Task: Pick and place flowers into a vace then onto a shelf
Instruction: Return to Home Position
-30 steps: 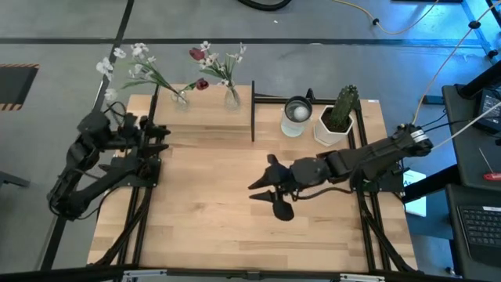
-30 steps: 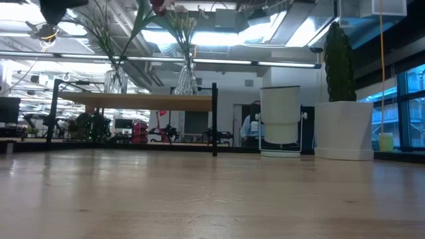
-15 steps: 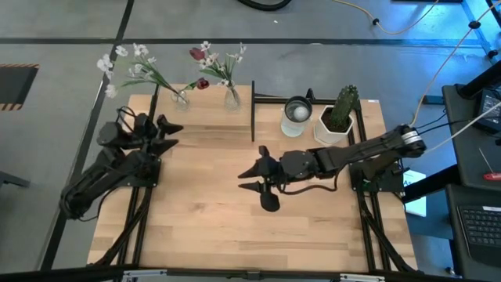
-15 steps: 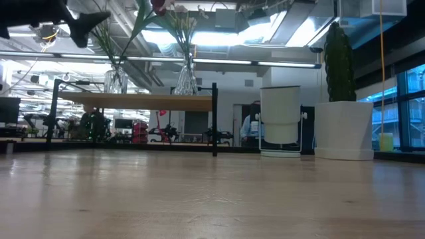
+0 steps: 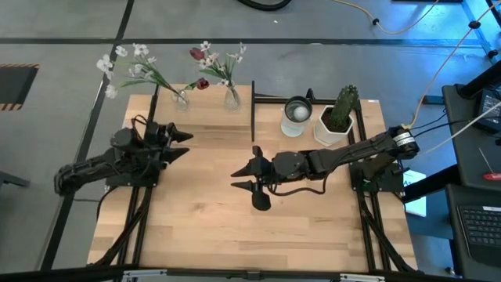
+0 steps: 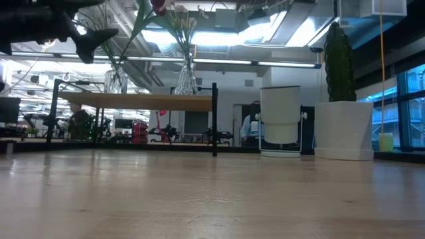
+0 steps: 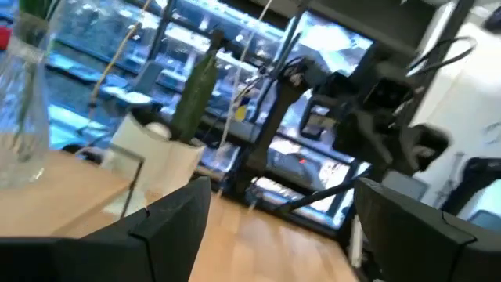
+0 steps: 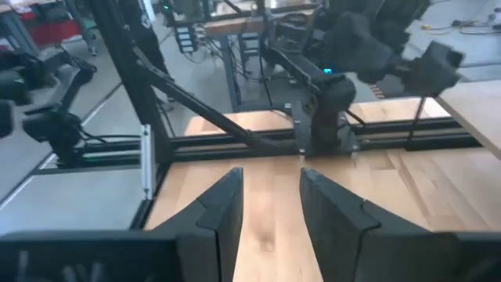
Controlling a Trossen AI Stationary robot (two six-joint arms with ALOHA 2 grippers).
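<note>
Over the middle of the counter (image 5: 211, 235) the right tool (image 5: 249, 185) hung with its fingers spread, grasping nothing. A little farther off, at the left edge, the left tool (image 5: 181, 144) was likewise released and empty. At the far left, the flowers (image 5: 205, 53) stood in clear vases (image 5: 232, 99) on the shelf (image 6: 146, 101), well apart from both tools.

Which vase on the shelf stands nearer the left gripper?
The left-hand vase, whose white blossoms lean off the shelf's left end, just beyond the left gripper; the other vase stands near the shelf's right end.
</note>
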